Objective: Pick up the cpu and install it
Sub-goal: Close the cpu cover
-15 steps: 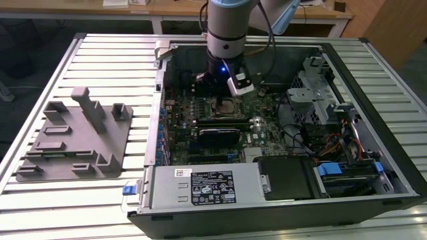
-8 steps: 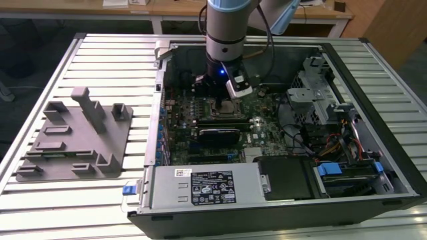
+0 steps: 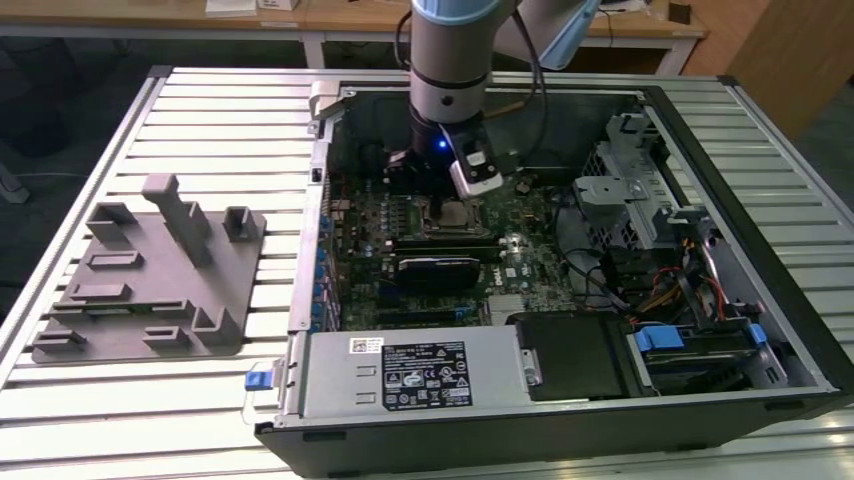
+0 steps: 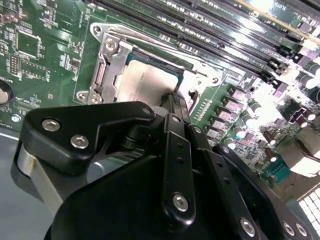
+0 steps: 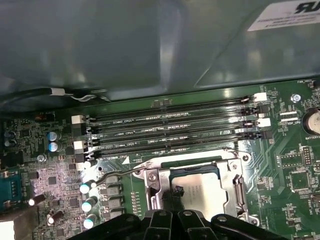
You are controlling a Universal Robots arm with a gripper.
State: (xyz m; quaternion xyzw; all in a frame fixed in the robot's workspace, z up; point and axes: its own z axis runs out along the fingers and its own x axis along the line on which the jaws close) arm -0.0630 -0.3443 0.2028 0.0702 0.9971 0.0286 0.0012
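The gripper (image 4: 172,100) is right down at the cpu (image 4: 150,85), which lies in its socket inside the computer case (image 3: 694,130).

The cpu lies flat inside the shiny metal frame (image 4: 107,65) on the green motherboard (image 4: 40,75), next to the long memory slots (image 5: 170,130). This looks like the step of setting the chip in place. To do it well, I think the chip must stay flat and line up with the frame on all sides. The push should be very soft, because a tilted chip could hurt the socket under it. The tip of the gripper seems to touch the edge of the cpu. It is fully shut, but I cannot tell if it has hold of the chip. The arm (image 3: 447,60) hangs straight down into the far middle of the case. The grey fixture block (image 3: 147,280) lies well apart on the table, on the exterior view's left.
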